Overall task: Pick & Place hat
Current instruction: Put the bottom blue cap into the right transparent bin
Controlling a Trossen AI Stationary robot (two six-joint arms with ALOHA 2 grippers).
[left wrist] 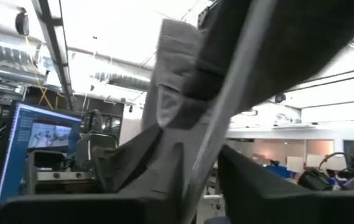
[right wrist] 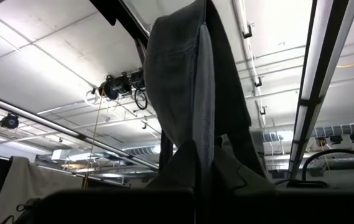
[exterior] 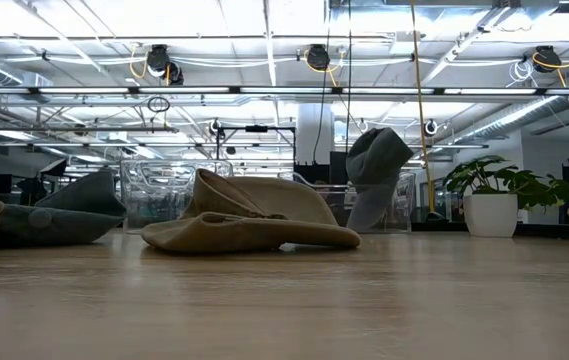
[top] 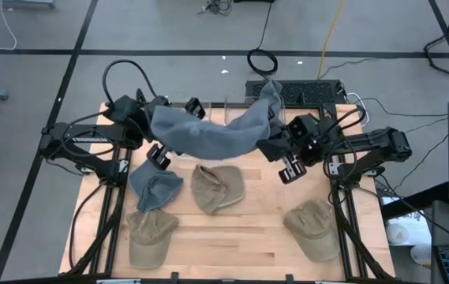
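Note:
A grey hat (top: 216, 134) hangs stretched between my two grippers, high above the table's far half. It is above the low view (exterior: 374, 175). My left gripper (top: 161, 126) is at the hat's left end and my right gripper (top: 275, 136) is at its right end. The right is shut on the hat, the left is still closing on it, and both point upward toward the ceiling. The cloth covers most of both sets of fingers in the high view. My left gripper is closing on a fold of the grey hat's left end (left wrist: 177, 149) between its two fingers, which point upward; how many layers cannot be told. The hat is lifted clear of the table and runs off toward the other arm. My right gripper pinches the grey hat's right end (right wrist: 201, 155) between its two fingers, which point upward. The cloth stands up above the fingers in folds (right wrist: 189, 74), clear of the table.
Several other hats lie on the wooden table (top: 256, 244): a blue-grey one (top: 155, 189), a tan one (top: 218, 188), an olive one (top: 149, 237) and a tan one (top: 315, 229). A clear container (exterior: 164, 190) stands at the far edge.

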